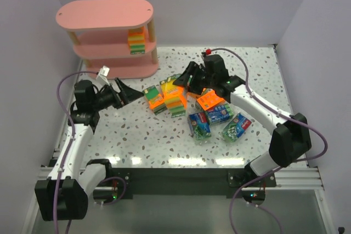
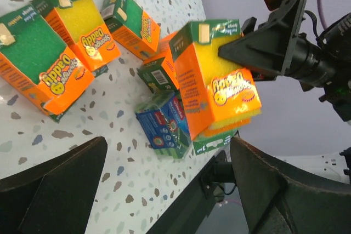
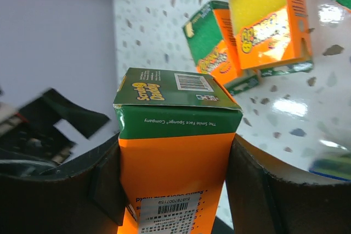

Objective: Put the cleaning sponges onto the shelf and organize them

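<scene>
Shelf (image 1: 104,17) far left, one sponge (image 1: 136,41) on it, loose sponges (image 1: 174,101) mid-table

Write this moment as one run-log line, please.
left gripper: open, empty | right gripper: shut on orange sponge pack | shelf: one pack on middle tier

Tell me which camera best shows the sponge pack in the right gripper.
Left wrist: the orange sponge pack shows its yellow face and side. Right wrist shows only its near end. Top external: the right gripper mostly hides it.

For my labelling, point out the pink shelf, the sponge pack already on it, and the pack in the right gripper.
Pink shelf (image 1: 104,15): top view, top board.
Shelved sponge pack (image 1: 136,38): top view, orange part.
Held sponge pack (image 3: 175,163): right wrist view, orange side.
</scene>
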Robot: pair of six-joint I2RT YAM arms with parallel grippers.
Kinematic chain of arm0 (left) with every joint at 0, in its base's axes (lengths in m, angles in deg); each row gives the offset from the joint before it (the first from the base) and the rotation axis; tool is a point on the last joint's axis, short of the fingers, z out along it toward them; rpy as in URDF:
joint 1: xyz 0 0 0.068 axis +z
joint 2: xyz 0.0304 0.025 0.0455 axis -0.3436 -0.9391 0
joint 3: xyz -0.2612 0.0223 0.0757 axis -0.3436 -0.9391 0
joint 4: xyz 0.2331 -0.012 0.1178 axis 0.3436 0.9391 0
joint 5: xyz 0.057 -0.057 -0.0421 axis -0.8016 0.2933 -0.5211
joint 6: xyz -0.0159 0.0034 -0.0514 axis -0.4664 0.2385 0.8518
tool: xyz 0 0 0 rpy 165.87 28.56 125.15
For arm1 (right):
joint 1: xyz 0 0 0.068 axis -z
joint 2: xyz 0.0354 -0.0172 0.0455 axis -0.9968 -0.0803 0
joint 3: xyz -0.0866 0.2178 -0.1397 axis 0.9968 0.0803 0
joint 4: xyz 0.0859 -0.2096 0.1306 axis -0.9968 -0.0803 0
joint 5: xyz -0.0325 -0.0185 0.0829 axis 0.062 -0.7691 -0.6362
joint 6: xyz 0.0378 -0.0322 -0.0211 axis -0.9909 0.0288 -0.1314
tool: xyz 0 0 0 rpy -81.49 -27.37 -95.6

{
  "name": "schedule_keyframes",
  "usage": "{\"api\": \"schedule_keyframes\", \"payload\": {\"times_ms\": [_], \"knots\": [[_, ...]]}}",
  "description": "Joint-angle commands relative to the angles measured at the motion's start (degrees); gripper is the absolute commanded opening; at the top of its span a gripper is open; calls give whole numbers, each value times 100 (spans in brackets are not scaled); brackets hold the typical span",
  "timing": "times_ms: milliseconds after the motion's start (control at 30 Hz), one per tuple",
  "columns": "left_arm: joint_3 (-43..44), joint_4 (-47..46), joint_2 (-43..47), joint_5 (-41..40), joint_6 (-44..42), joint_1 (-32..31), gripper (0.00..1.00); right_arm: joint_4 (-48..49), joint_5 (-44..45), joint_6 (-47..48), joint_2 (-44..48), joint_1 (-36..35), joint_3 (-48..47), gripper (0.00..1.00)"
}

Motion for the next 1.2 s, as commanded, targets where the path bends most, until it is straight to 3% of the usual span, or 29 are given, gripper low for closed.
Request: {"api": "schedule_keyframes", "payload": {"times_ms": [0,100,200,400,667,867,1000,1167], "knots": [[-90,-553,111,332,375,-267,100,1758,-710,-1714,184,111,644,50],[-265,-1228,145,69,902,-932,100,3031,-666,-2340,202,173,996,50],[-415,-1783,207,-194,1395,-1356,100,3536,-473,-2886,167,173,1041,50],[-415,-1855,251,-713,1571,-1726,100,4380,-68,-3370,264,182,1278,50],[-336,-2083,-3,-1320,1835,-2078,96,4663,-50,-3458,334,182,1393,50],[-161,-2364,-355,-1417,1888,-2183,79,4812,-51,-3458,457,164,1481,50],[-134,-2522,-487,-1513,1949,-2210,60,4856,-86,-3432,510,173,1516,50],[-134,-2917,-584,-1619,2151,-2280,52,4813,-86,-3327,589,164,1604,49]]}}
